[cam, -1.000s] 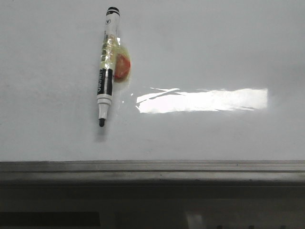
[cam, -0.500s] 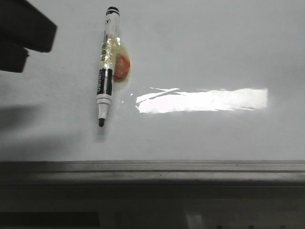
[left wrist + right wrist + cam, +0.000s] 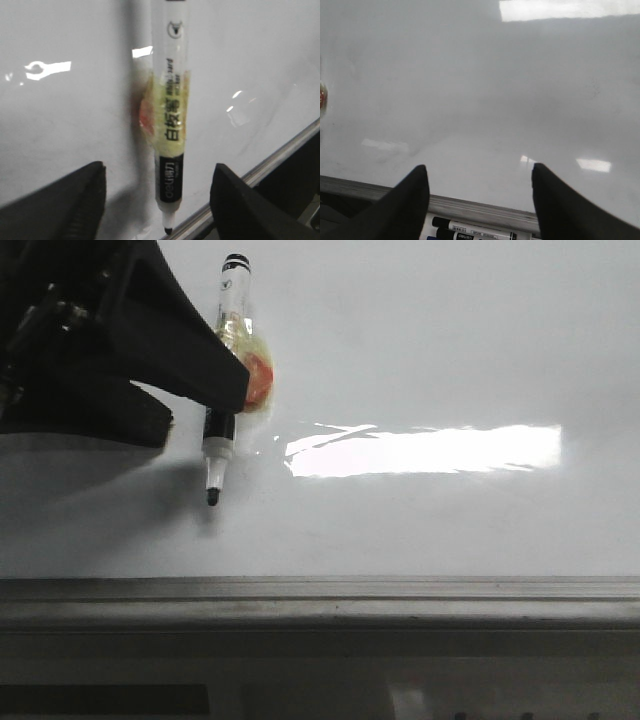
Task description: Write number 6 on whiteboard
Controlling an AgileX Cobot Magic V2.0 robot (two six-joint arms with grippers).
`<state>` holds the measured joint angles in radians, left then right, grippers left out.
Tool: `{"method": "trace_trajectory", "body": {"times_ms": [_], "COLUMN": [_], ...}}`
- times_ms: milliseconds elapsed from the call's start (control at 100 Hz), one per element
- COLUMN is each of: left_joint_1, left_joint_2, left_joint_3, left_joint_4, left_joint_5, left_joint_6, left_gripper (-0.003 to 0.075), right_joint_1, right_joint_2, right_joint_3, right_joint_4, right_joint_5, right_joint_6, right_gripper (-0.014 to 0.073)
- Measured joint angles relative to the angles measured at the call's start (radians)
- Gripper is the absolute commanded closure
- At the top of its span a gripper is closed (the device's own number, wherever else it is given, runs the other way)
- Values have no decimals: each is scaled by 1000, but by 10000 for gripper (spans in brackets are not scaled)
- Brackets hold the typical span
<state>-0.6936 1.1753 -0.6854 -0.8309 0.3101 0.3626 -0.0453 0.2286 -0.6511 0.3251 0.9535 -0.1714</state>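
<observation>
The whiteboard (image 3: 420, 350) is glossy white with a grey metal edge strip and a bright rectangular glare. No number 6 shows on it. A black-and-white marker pen (image 3: 221, 440) lies on the board, wrapped in yellowish tape with a red blob, tip toward the edge strip. My left gripper (image 3: 159, 172) is open, its jaws on either side of the marker (image 3: 170, 125) without touching it. In the front view the left arm (image 3: 90, 340) covers the marker's middle. My right gripper (image 3: 480, 175) is open and empty over the bare board (image 3: 480, 90) near the edge.
Below the board's edge strip (image 3: 485, 217), two spare markers (image 3: 475, 231) lie side by side. The edge strip runs across the front view (image 3: 320, 592), with a dark area below it.
The left arm has come in from the upper left and now hangs over the marker, hiding its middle. The marker has not moved.
</observation>
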Motion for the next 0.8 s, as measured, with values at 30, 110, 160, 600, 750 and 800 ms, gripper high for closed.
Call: {"method": "trace_trajectory", "body": {"times_ms": [30, 110, 160, 600, 750, 800], "left_joint_1": [0, -4, -4, -20, -55, -59], "left_joint_2": [8, 26, 38, 22, -51, -68], "left_joint_3": [-1, -4, -6, -8, -8, -8], "left_joint_4": [-3, -10, -14, -20, -178, -275], "left_joint_5": [-4, -4, -4, 56, 120, 169], "left_joint_6": [0, 0, 0, 206, 562, 721], "left_gripper": [357, 437, 488, 740, 740, 740], "right_joint_1": [0, 0, 0, 46, 109, 133], "right_joint_2": [0, 0, 0, 27, 85, 108], "right_joint_3": [0, 0, 0, 0, 0, 0], "right_joint_4": [0, 1, 1, 275, 514, 573], "right_joint_5": [0, 2, 0, -40, -48, -53], "right_joint_6": [0, 0, 0, -301, -612, -716], "right_gripper": [188, 188, 188, 188, 188, 188]}}
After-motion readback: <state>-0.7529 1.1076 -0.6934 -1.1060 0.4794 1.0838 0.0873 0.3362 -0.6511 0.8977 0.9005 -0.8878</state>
